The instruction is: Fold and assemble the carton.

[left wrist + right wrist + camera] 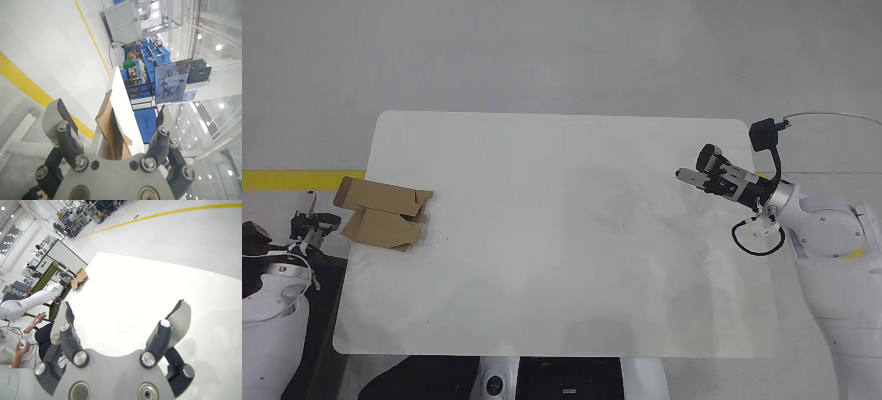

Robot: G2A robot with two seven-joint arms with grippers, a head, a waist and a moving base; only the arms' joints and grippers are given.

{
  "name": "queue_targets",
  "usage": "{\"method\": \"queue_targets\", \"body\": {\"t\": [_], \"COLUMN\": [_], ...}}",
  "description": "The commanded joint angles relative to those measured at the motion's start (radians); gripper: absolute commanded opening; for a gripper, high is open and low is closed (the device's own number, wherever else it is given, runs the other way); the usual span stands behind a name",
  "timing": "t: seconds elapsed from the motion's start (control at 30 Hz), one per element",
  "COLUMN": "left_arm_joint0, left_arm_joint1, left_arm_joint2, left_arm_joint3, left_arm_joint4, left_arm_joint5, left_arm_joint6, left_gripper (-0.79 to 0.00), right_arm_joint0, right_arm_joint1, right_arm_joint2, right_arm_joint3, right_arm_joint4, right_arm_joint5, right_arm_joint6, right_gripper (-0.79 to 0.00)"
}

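Carton (382, 212), brown and unassembled, lies at the far left of the bench (562, 300), with one corner hanging out past the bench's left edge; that overhang is what the coming move turns on. Furthest left, the left gripper (111, 115) hangs off the bench just beside that overhanging corner, its fingers spread wide with nothing between the pads. In its own wrist view the cardboard lies straight ahead in the gap between the fingers, close but not touching. The carton is a loose stack of panels and flaps rather than a closed box. In the top view its wider span seems to run from the bench's left edge inward towards the middle, so the left gripper looks along that span at the near end. How far the flaps stand up I cannot say for sure. Rightward from the carton stretches a broad run of white bench top. At the far right, the right gripper (123, 308) hovers over the bench's right margin, also spread and holding nothing, pointing across the bench towards the carton but well apart from it. By my reckoning the left arm is much the nearer and should take the first hold, while the right must cross the bench before it can help with folding.
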Motion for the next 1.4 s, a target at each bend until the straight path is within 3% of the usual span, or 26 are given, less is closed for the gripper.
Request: {"method": "queue_targets", "body": {"t": [0.0, 0.33, 0.47, 0.57, 0.9, 1.37], "left_arm_joint0": [-0.001, -0.036, -0.067, -0.090, -0.130, -0.163], "left_arm_joint1": [-0.004, -0.024, -0.032, -0.037, -0.046, -0.046], "left_arm_joint2": [0.005, 0.029, 0.040, 0.048, 0.051, 0.020], "left_arm_joint3": [0.003, 0.019, 0.044, 0.070, 0.140, 0.144], "left_arm_joint4": [-0.010, -0.046, -0.034, -0.016, 0.022, 0.061], "left_arm_joint5": [0.019, 0.016, 0.015, 0.013, -0.013, -0.047], "left_arm_joint6": [-0.022, -0.111, -0.110, -0.105, -0.100, -0.053], "left_gripper": [0.000, -0.003, -0.151, -0.382, -0.779, -0.785], "right_arm_joint0": [0.000, 0.000, 0.000, 0.000, 0.000, 0.000], "right_arm_joint1": [0.000, 0.000, 0.000, 0.000, 0.000, 0.000], "right_arm_joint2": [0.000, 0.000, 0.000, 0.000, 0.000, 0.000], "right_arm_joint3": [0.000, 0.000, 0.000, 0.000, 0.000, 0.000], "right_arm_joint4": [0.000, 0.000, 0.000, 0.000, 0.000, 0.000], "right_arm_joint5": [0.000, 0.000, 0.000, 0.000, 0.000, 0.000], "right_arm_joint6": [0.000, 0.000, 0.000, 0.000, 0.000, 0.000], "right_gripper": [0.000, 0.000, 0.000, 0.000, 0.000, 0.000]}}
